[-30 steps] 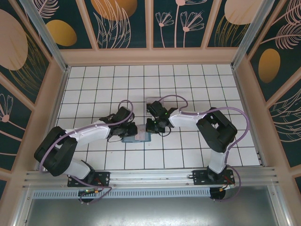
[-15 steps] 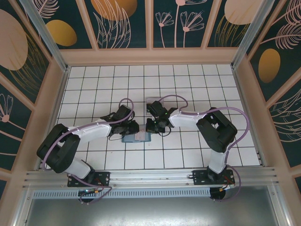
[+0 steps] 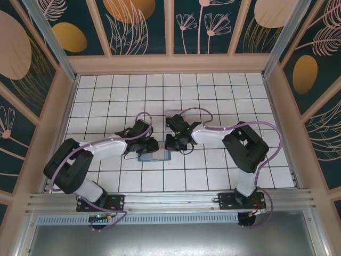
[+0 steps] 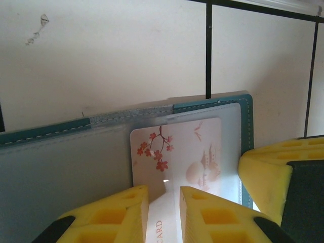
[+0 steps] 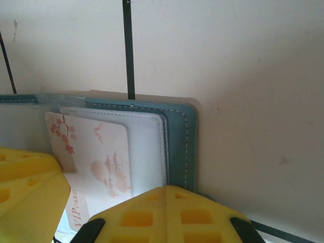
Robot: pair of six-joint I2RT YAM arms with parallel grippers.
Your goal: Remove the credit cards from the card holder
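Nearest the arm bases, flat and open on the white tiled table (image 3: 213, 90): the teal card holder (image 3: 154, 157), roughly midway between the two arms. Just past its far edge, meeting over it from either side, the left gripper (image 4: 163, 215) and the right gripper (image 5: 167, 191). On the left one, yellow fingers (image 4: 121, 212) a narrow slit apart, tips down on the face of a card (image 4: 177, 152) rather than pinching it. Pale pink, printed with red blossom and the word CARD, tilted a little, lying over the clear pocket on the holder's right half; whether partly in a slot, impossible to tell. On the right one, fingers shut on the thin edge of the clear pocket, tips at the holder's stitched right edge, just beside the card. Farther back, partly behind the right arm, a small pale box (image 3: 171, 113), too hidden to make out.
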